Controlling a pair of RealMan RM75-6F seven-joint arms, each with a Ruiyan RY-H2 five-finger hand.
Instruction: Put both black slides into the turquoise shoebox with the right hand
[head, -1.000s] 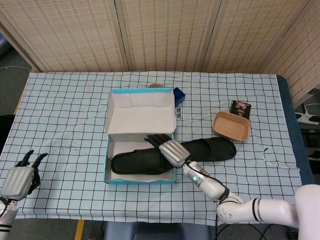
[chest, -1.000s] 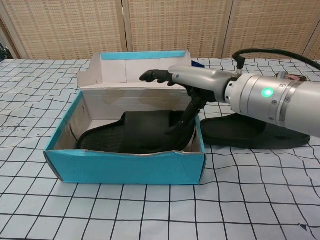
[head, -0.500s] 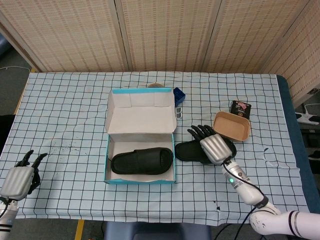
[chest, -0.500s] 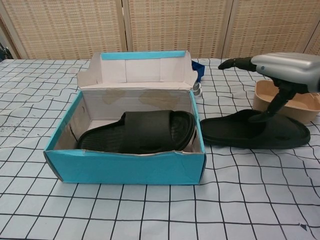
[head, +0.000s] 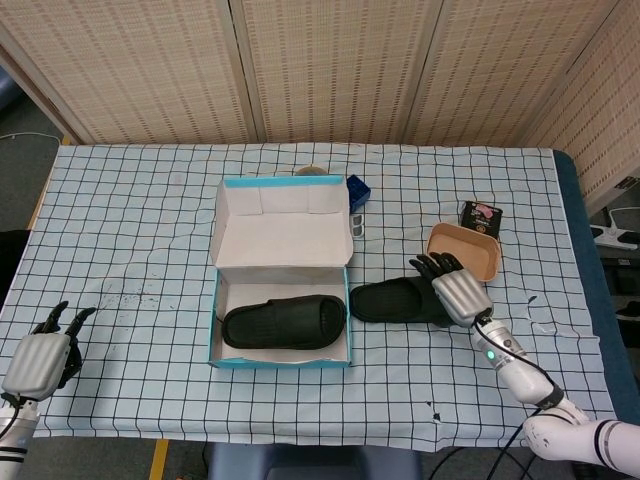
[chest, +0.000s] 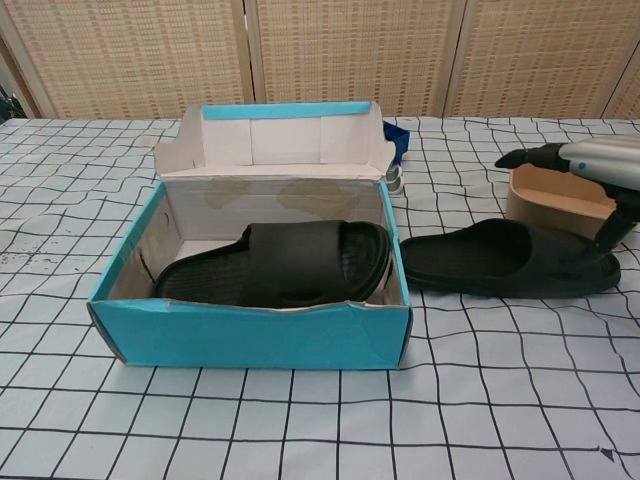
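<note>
The turquoise shoebox (head: 281, 358) stands open, lid flap upright at the back. One black slide (head: 284, 324) lies flat inside, filling most of the floor. The second slide (head: 398, 301), matte with a broad strap, lies on the checked cloth (head: 140, 220) just beside the box's right wall. The right hand (head: 455, 288) is over its far end, fingers spread, holding nothing. A brown bowl (head: 462, 252) is close behind. The left hand (head: 40, 356) rests open near the cloth's front corner.

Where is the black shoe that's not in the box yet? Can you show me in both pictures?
Head view: the loose slide lies on the table just right of the shoebox, middle of the picture.
Chest view: the same slide sits at middle right, right of the shoebox.
Shared landmark: the tan bowl just behind it.
</note>
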